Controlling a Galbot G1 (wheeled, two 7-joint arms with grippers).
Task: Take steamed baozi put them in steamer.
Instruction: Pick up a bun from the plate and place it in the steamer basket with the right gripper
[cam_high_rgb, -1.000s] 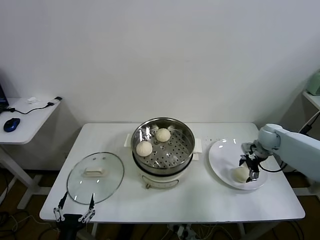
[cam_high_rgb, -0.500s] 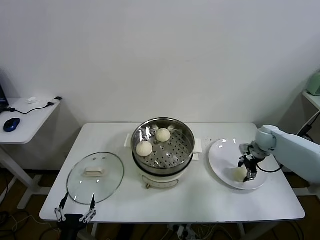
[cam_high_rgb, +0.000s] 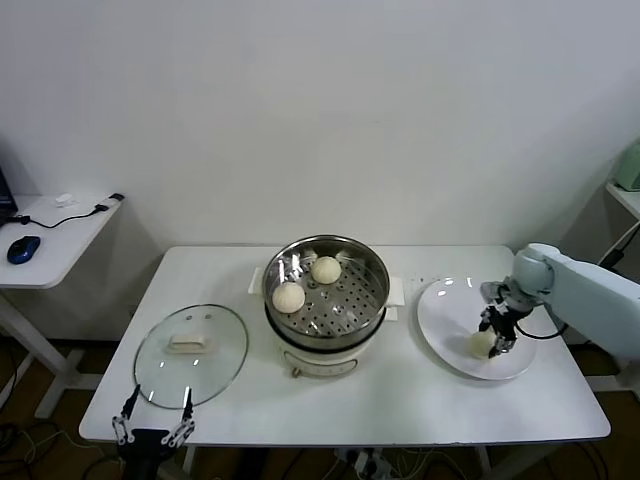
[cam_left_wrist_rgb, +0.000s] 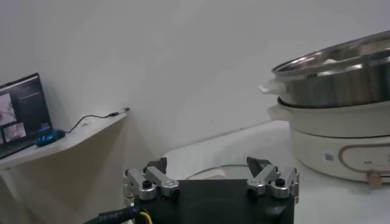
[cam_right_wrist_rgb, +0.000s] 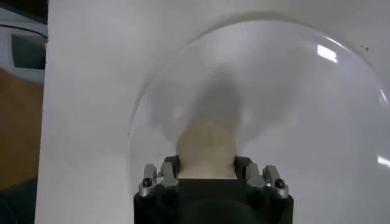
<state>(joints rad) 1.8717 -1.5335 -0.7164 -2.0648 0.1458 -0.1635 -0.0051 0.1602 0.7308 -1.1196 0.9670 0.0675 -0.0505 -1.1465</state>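
Two cream-white baozi (cam_high_rgb: 288, 297) (cam_high_rgb: 326, 269) lie on the perforated tray of the shiny steel steamer (cam_high_rgb: 372, 268) at the table's middle. A third baozi (cam_high_rgb: 482, 344) rests on the white plate (cam_high_rgb: 440, 310) at the right. My right gripper (cam_high_rgb: 497, 336) is down on the plate, closing on this baozi. In the right wrist view the baozi (cam_right_wrist_rgb: 206, 143) sits between the fingers of the right gripper (cam_right_wrist_rgb: 206, 162), which touch both its sides. My left gripper (cam_high_rgb: 150, 432) is held open and empty above the table's front left edge. A fourth baozi is not in view.
The round glass lid (cam_high_rgb: 190, 343) with a white handle lies flat on the table left of the steamer. The left wrist view shows the open left gripper (cam_left_wrist_rgb: 210, 176) and the steamer (cam_left_wrist_rgb: 341, 79) from the side. A side desk with a mouse (cam_high_rgb: 22, 248) stands far left.
My right gripper has stayed over the baozi on the plate and its fingers are closing onto its sides. The left arm has not moved.
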